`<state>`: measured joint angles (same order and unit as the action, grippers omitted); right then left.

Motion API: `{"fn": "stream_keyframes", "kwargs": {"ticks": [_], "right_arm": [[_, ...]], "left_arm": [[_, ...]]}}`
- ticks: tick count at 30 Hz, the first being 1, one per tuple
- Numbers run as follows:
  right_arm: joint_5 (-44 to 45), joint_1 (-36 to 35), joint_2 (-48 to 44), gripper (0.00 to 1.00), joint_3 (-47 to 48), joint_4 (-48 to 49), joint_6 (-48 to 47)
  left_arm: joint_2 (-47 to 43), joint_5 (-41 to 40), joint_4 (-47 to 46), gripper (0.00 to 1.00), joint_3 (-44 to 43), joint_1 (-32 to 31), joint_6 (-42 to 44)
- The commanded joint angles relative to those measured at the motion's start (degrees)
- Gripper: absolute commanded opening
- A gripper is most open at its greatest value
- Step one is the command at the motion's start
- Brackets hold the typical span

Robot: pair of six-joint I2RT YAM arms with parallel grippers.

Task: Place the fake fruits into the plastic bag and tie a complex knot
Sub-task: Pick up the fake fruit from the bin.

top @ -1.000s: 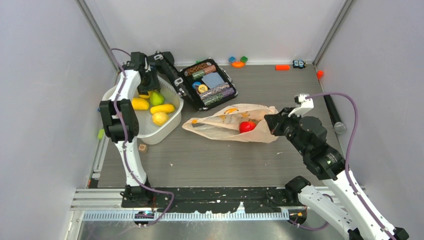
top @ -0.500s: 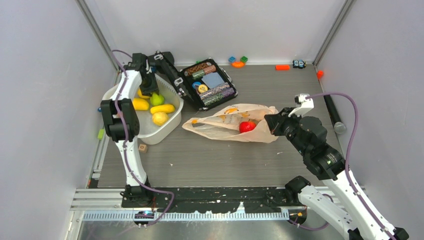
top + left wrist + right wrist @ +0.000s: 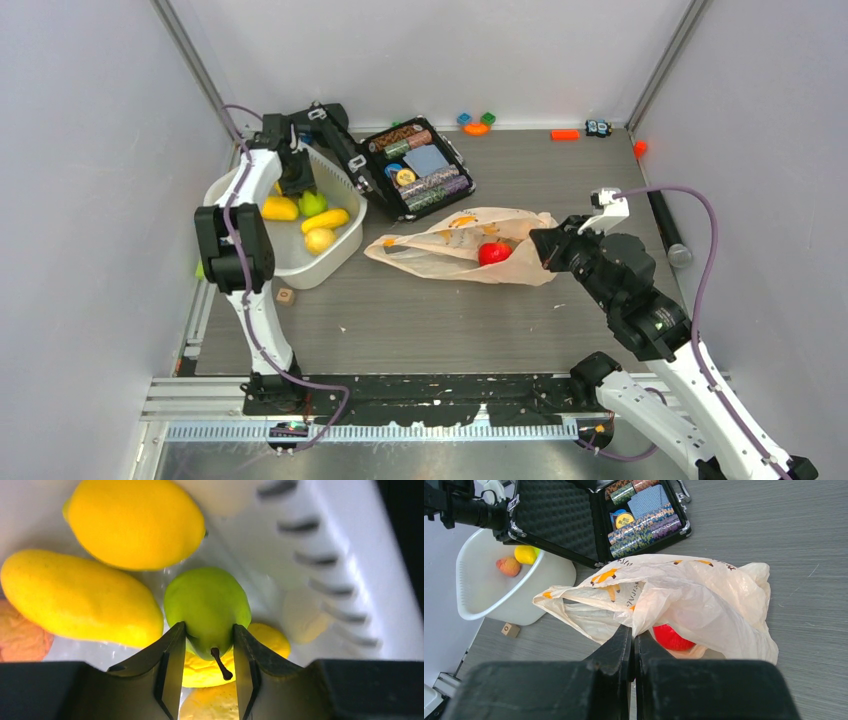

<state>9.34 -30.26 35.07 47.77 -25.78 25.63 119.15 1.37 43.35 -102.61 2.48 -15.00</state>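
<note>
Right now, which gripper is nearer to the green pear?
Left. The left gripper grips the pear between its fingers inside the white tub. The right gripper is far across the table, shut on the plastic bag.

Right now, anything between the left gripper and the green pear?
Nothing visible. The left gripper straddles the green pear at its stem end inside the white tub; yellow fruits lie beside and beneath, not between.
</note>
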Motion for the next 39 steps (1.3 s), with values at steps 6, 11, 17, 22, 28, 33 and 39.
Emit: {"fn": "stream_keyframes", "kwargs": {"ticks": [6,11,17,22,28,33,39], "right_arm": [[-0.3,-0.1,-1.0,0.05,0.5,1.8,-0.2],[-0.1,-0.1,-1.5,0.05,0.3,2.0,-0.1],[-0.1,-0.1,-0.6,0.05,1.5,1.4,-0.3],[0.0,-0.1,-0.6,0.05,1.5,1.5,-0.2],[-0.3,-0.1,-0.2,0.05,1.7,1.8,-0.3],[-1.0,-0.1,0.2,0.05,1.8,2.2,-0.3],[-1.4,-0.1,0.3,0.05,2.1,2.3,-0.4]], "left_arm": [[-15.9,-4.2,-8.9,0.17,13.6,-0.2,0.7],[-23.4,-3.5,-12.2,0.16,20.8,0.0,1.1],[-33.6,-0.3,-17.1,0.15,32.7,0.0,-1.2],[-44.0,1.2,-16.2,0.15,37.9,-0.1,-1.6],[-54.9,-0.3,-13.2,0.14,40.2,-0.8,-0.8],[-60.6,-0.5,-8.0,0.14,38.2,-1.9,2.7],[-66.4,1.6,-3.0,0.13,36.6,-10.1,8.1]]}}
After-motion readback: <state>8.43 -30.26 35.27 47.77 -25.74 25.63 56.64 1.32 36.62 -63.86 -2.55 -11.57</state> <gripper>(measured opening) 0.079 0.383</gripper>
